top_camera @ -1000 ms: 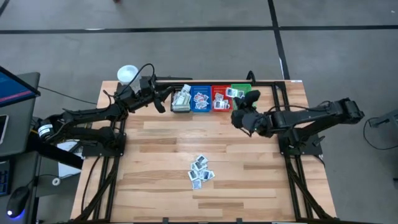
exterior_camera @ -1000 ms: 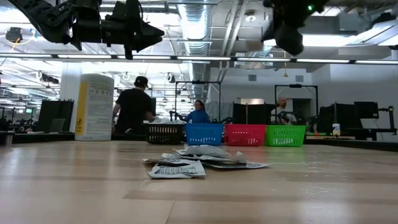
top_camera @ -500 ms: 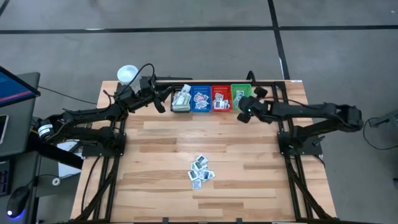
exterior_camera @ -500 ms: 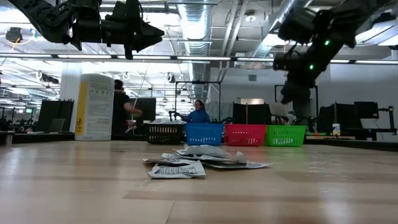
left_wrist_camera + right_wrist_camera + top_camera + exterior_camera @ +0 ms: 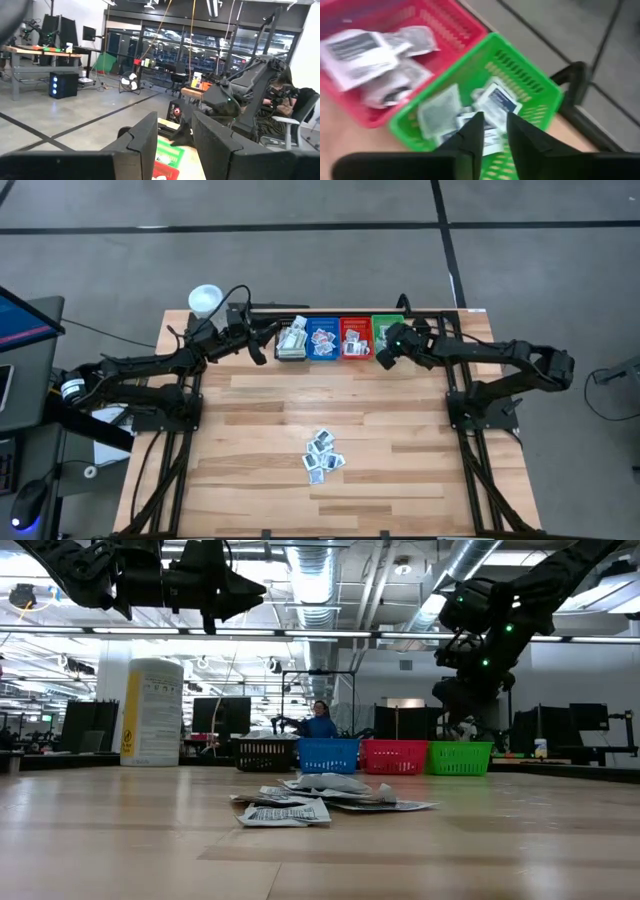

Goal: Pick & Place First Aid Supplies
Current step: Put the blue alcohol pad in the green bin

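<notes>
- Four bins are lined along the far table edge: black bin [image 5: 291, 343], blue bin [image 5: 322, 340], red bin [image 5: 355, 340], green bin [image 5: 384, 332]; packets are already seen in each one, so sorting is judged well under way
- In the right wrist view several packets lie in the green bin [image 5: 520, 85] and more in the red bin [image 5: 415, 30]; a white packet with a dark blue mark [image 5: 497, 100] lies in the green bin just past the fingertips
- The right gripper [image 5: 388, 356] is placed at the near edge of the green bin; its fingers [image 5: 472, 132] are parted a little with nothing seen between them; a drop-off into green is judged to be the step in hand; whether that packet came from this gripper cannot be told
- The left gripper [image 5: 260, 350] is held in the air just beside the black bin; its fingers [image 5: 145, 142] are partly apart and nothing is gripped; this arm is judged to be waiting
- Left to do: a small pile of first aid supplies [image 5: 322, 454] is lying at table centre, well apart from the bins and both grippers; in the low view the pile [image 5: 320, 798] is seen as overlapping flat packets; an exact count cannot be made
- Task is judged more than half done; the remaining pile is to be picked and binned piece by piece
- A white tub [image 5: 205, 299] is standing at the far left corner, untouched
</notes>
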